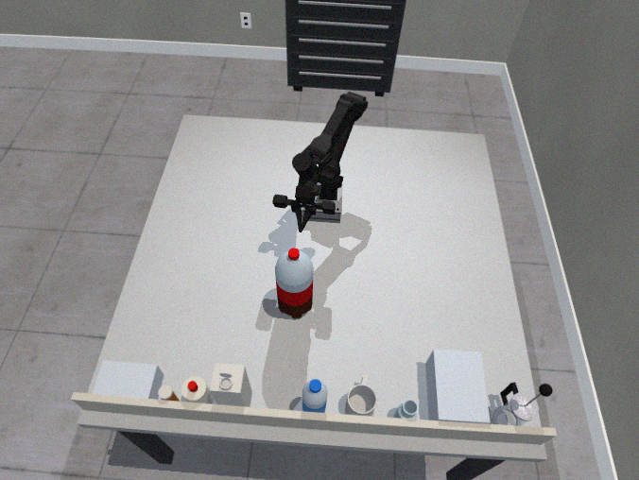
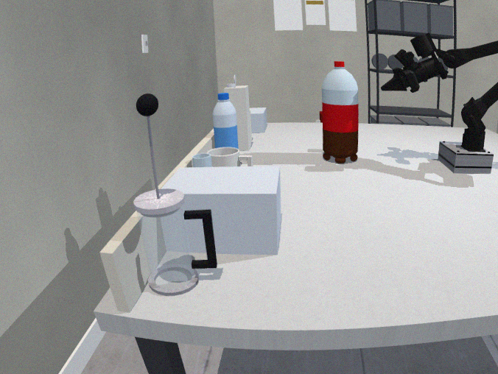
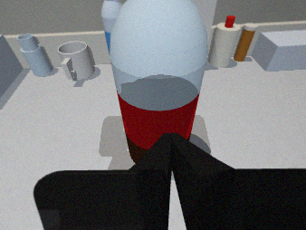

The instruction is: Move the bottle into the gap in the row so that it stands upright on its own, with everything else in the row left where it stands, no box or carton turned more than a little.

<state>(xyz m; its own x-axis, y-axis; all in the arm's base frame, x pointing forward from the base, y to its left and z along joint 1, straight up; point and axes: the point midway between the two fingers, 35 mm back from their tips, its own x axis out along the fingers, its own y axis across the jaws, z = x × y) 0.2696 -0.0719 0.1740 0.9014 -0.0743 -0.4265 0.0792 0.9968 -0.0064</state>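
Claw closed and empty, raised behind the bottle

The bottle (image 1: 293, 283) stands upright mid-tabletop (image 1: 423, 248), well apart from the row; the claw (image 1: 302, 225), fingers pressed together, hangs above the tabletop near its cap.

Single arm (image 1: 337, 128) extended forward from its base, wrist angled downward. Gripper (image 1: 301, 224) raised, fingers fully closed, holding nothing.
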